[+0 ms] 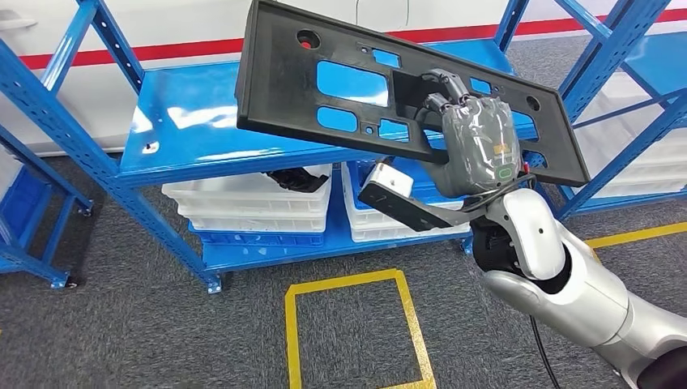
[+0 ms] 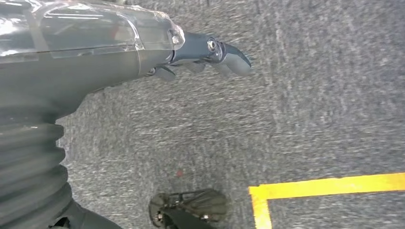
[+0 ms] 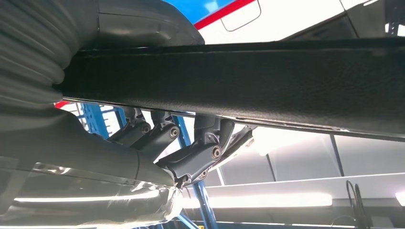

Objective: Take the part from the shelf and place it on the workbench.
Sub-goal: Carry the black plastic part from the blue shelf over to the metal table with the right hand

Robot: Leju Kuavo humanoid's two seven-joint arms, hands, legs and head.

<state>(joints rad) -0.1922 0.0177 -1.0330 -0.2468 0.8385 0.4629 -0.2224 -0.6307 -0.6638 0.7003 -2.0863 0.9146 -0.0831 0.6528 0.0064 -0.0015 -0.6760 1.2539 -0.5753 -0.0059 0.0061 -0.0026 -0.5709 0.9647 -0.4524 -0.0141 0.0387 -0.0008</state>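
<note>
A long black plastic panel (image 1: 340, 57) with several cut-outs hangs tilted in the air in front of the blue shelf (image 1: 186, 142). My right hand (image 1: 478, 138) grips it near its lower right edge, fingers hooked through a cut-out. In the right wrist view the panel's edge (image 3: 239, 81) crosses the picture, with my fingers (image 3: 191, 157) curled over it. My left hand (image 2: 210, 55) hangs over grey carpet with its fingers loosely curled and nothing in them.
White bins (image 1: 251, 203) sit on the shelf's lower level, one holding dark parts. More blue racks stand at the left (image 1: 32, 186) and at the right (image 1: 640, 89). A yellow taped square (image 1: 356, 324) marks the grey carpet in front.
</note>
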